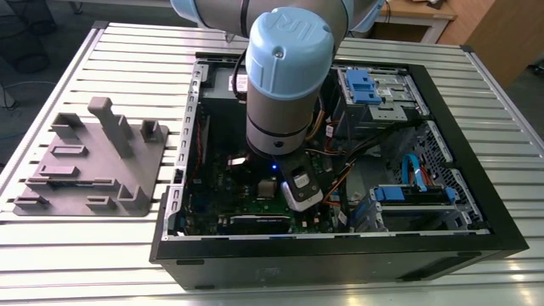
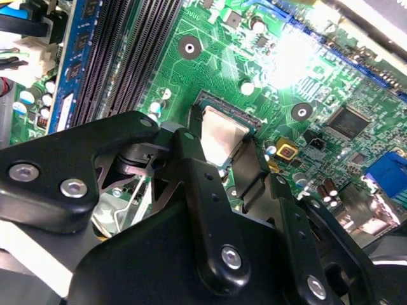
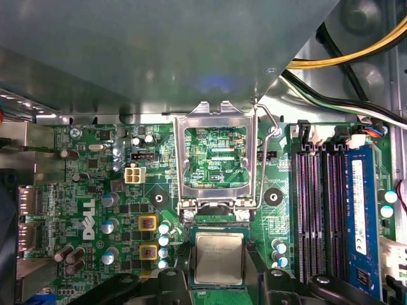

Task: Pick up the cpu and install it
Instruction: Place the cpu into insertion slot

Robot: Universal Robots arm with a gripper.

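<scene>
Exterior view: a big arm reaches down into an open computer box.
Exterior view has the arm (image 1: pixel 289 83) in the middle of the frame, inside the computer box (image 1: pixel 476 127), with a grey block tray (image 1: pixel 89 162) at the exterior view's left; the arm's bulk covers the spot under it; both wrist views go close to the green board (image 3: pixel 159 190); there the cpu (image 3: pixel 218 257) (image 2: pixel 221 136) sits over its socket, pinched between the gripper (image 2: pixel 222 143) and its black fingers; the first wrist view adds a metal frame (image 3: pixel 218 121) standing open just beside it, and white letters on the board.
</scene>
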